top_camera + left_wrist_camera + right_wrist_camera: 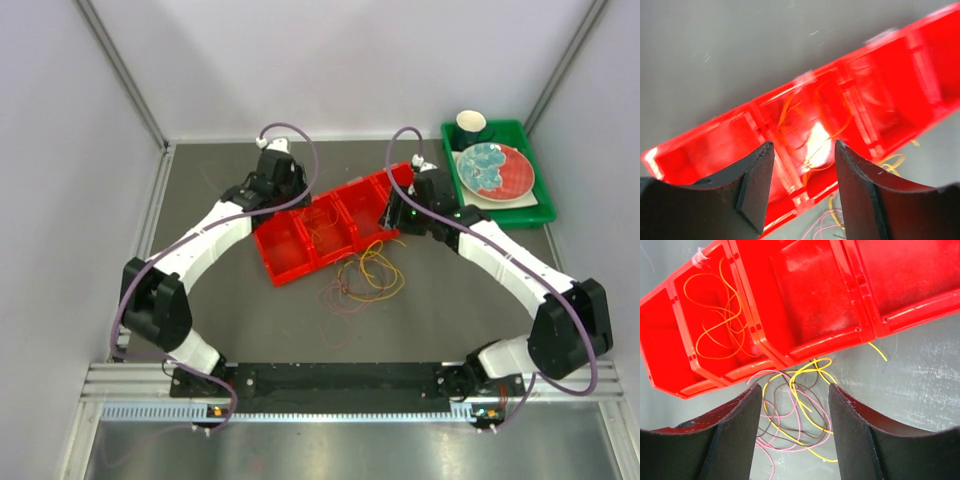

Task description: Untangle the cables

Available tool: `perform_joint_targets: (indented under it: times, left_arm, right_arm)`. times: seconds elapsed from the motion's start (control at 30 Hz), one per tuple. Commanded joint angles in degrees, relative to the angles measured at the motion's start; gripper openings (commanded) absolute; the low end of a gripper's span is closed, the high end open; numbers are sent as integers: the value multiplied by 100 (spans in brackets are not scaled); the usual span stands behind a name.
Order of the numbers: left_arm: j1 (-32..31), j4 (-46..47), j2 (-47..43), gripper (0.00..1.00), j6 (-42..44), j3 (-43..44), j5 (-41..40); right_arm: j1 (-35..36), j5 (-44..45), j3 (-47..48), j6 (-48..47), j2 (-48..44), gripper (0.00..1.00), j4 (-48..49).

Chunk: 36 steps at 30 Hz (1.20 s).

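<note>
The left claw (803, 146) is held released above the red tray (285, 252), where an orange cable (715, 325) lies. The right claw (795, 387) is spread empty above tangled cables (362, 282) on the tabletop (450, 295).

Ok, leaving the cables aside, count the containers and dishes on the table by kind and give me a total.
red bins, joined in a row: 4
green tray: 1
plate, red and teal, in the tray: 1
dark cup, in the tray: 1
Total: 7
</note>
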Motion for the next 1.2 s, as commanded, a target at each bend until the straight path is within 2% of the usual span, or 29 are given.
perform_joint_targets:
  times: [0.0,0.27,0.4,0.5,0.83,0.9,1.07,1.17]
  left_arm:
    - [-268,-496,-144,56,-440,-257,-1168]
    - [-795,-979,531,55,-1679,85,-1862]
    - [-936,-1584,1216,56,-2477,637,-2705]
    - [-954,-2059,1603,57,-2856,1041,-2856]
    - [-963,-2087,1763,50,-3042,1078,-3102]
    - [-963,-1990,1728,46,-2998,999,-3138]
    - [-963,-2025,1798,22,-2954,1034,-3295]
    - [-884,-2025,1798,14,-2919,1052,-3410]
  right_arm:
    - [-40,79,-48,-49,-269,56,130]
    - [-40,35,-30,-57,-260,56,165]
    - [-40,18,-83,-57,-295,56,165]
    - [-40,18,-109,-49,-330,56,130]
    - [-40,44,-30,-110,-322,56,60]
    - [-40,18,-30,-110,-287,56,103]
    - [-40,-52,-13,-75,-234,56,130]
    - [-40,-53,-13,-66,-243,56,121]
